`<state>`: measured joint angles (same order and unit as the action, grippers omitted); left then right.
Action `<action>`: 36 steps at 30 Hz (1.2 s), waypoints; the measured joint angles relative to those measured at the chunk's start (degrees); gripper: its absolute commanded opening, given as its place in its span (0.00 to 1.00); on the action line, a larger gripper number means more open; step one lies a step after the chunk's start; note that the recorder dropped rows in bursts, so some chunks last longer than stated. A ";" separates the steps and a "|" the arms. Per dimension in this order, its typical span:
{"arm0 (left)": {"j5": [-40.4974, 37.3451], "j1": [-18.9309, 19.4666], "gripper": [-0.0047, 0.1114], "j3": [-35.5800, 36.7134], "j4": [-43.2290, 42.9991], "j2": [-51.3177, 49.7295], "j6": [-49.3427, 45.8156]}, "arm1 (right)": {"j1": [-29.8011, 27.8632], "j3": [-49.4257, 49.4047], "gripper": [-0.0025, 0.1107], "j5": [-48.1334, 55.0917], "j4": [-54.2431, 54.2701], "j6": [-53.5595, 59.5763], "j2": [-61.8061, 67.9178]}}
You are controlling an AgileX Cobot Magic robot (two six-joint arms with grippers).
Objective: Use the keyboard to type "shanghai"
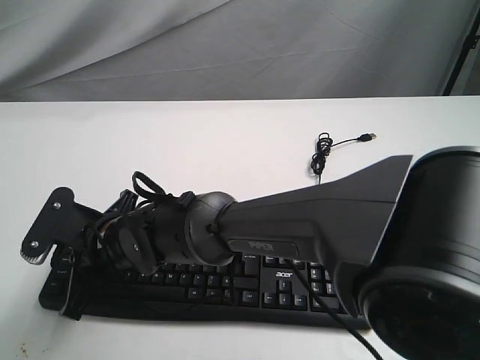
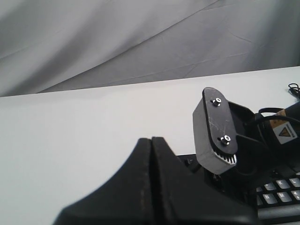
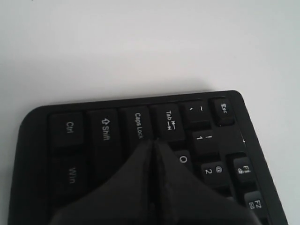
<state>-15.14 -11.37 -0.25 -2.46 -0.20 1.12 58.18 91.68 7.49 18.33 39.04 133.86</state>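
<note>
My right gripper has its two dark fingers pressed together, no gap between them; their joined tip sits over the meeting of the Caps Lock, Tab and Q keys, and I cannot tell whether it touches them; my right arm reaches across from the right to get there. My left gripper is likewise closed on nothing, raised well above the table. The wide black plastic keyboard lies on the white table near its front edge; its long axis runs left to right in the exterior view, Ctrl and Esc end left, number pad end right, "acer" logo reading upright. Its thin black cable lies coiled beyond its far edge; the USB plug rests loose on the table.
</note>
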 measured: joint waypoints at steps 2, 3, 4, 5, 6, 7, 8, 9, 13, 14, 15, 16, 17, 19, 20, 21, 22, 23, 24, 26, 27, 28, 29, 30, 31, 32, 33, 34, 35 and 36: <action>0.00 0.00 0.04 0.00 0.00 0.00 0.00 | 0.00 0.00 0.02 0.29 -0.64 0.00 -0.40; 0.00 0.00 0.04 0.00 0.00 0.00 0.00 | 0.00 0.00 0.02 0.63 -1.04 0.00 -0.71; 0.00 0.00 0.04 0.00 0.00 0.00 0.00 | 0.00 0.00 0.02 1.07 -1.55 0.00 -1.18; 0.00 0.00 0.04 0.00 0.00 0.00 0.00 | 0.00 -0.13 0.02 1.43 -1.97 0.00 -1.94; 0.00 0.00 0.04 0.00 0.00 0.00 0.00 | 0.00 -0.60 0.02 1.41 -2.11 0.00 -2.56; 0.00 0.00 0.04 0.00 0.00 0.00 0.00 | 0.00 -1.40 0.02 1.41 -2.23 0.00 -3.33; 0.00 0.00 0.04 0.00 0.00 0.00 0.00 | 0.00 -2.54 0.02 1.27 -2.38 0.00 -4.61; 0.00 0.00 0.04 0.00 0.00 0.00 0.00 | -0.12 -4.02 0.02 0.76 -2.38 0.00 -5.58; 0.00 0.00 0.04 0.00 0.00 0.00 0.00 | -1.60 -11.65 0.02 -2.02 -2.75 0.00 -11.28; 0.00 0.00 0.04 0.00 0.00 0.00 0.00 | -2.33 -14.54 0.02 -2.70 -2.75 0.00 -13.31; 0.00 0.00 0.04 0.00 0.00 0.00 0.00 | -2.85 -16.38 0.02 -3.06 -2.75 0.00 -14.61; 0.00 0.00 0.04 0.00 0.00 0.00 0.00 | -3.54 -18.61 0.02 -3.34 -2.75 0.00 -16.13; 0.00 0.00 0.04 0.00 0.00 0.00 0.00 | -4.27 -20.66 0.02 -3.56 -2.75 -0.14 -17.48; 0.00 0.00 0.04 0.00 0.00 0.00 0.00 | -5.60 -24.12 0.02 -4.35 -2.17 -0.22 -19.27; 0.00 0.00 0.04 0.00 0.00 0.00 0.00 | -6.25 -25.42 0.02 -4.78 -1.55 -0.39 -19.74; 0.00 0.00 0.04 0.00 0.00 0.00 0.00 | -6.84 -26.21 0.02 -4.99 -0.91 -0.48 -20.04; 0.00 0.00 0.04 0.00 0.00 0.00 0.00 | -7.18 -26.90 0.02 -5.33 -0.39 -0.65 -20.04; 0.00 0.00 0.04 0.00 0.00 0.00 0.00 | -7.42 -27.29 0.02 -5.57 -0.26 -0.65 -20.04; 0.00 0.00 0.04 0.00 0.00 0.00 0.00 | -7.47 -27.45 0.02 -5.84 0.03 -0.82 -19.88; 0.00 0.00 0.04 0.00 0.00 0.00 0.00 | -7.47 -27.53 0.02 -6.40 0.15 -0.87 -19.21; 0.00 0.00 0.04 0.00 0.00 0.00 0.00 | -7.47 -27.53 0.02 -6.65 0.25 -0.87 -18.95; 0.00 0.00 0.04 0.00 0.00 0.00 0.00 | -7.47 -27.53 0.02 -7.08 0.39 -0.63 -18.70; 0.00 0.00 0.04 0.00 0.00 0.00 0.00 | -7.47 -27.53 0.02 -7.49 0.69 0.25 -18.38; 0.00 0.00 0.04 0.00 0.00 0.00 0.00 | -7.56 -27.53 0.02 -7.49 1.56 1.65 -18.01; 0.00 0.00 0.04 0.00 0.00 0.00 0.00 | -7.70 -27.53 0.02 -7.49 2.45 2.92 -17.86; 0.00 0.00 0.04 0.00 0.00 0.00 0.00 | -7.70 -27.53 0.02 -7.49 3.38 4.32 -17.60; 0.00 0.00 0.04 0.00 0.00 0.00 0.00 | -7.70 -27.53 0.02 -7.49 3.99 5.35 -17.47; 0.00 0.00 0.04 0.00 0.00 0.00 0.00 | -7.82 -27.58 0.02 -7.49 4.54 6.06 -17.35; 0.00 0.00 0.04 0.00 0.00 0.00 0.00 | -7.83 -27.58 0.02 -7.49 4.82 6.38 -17.35; 0.00 0.00 0.04 0.00 0.00 0.00 0.00 | -7.83 -27.58 0.02 -7.49 5.12 6.65 -17.35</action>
<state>-15.14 -11.37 -0.25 -2.46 -0.20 1.12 50.35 64.09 0.00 23.45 45.69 116.50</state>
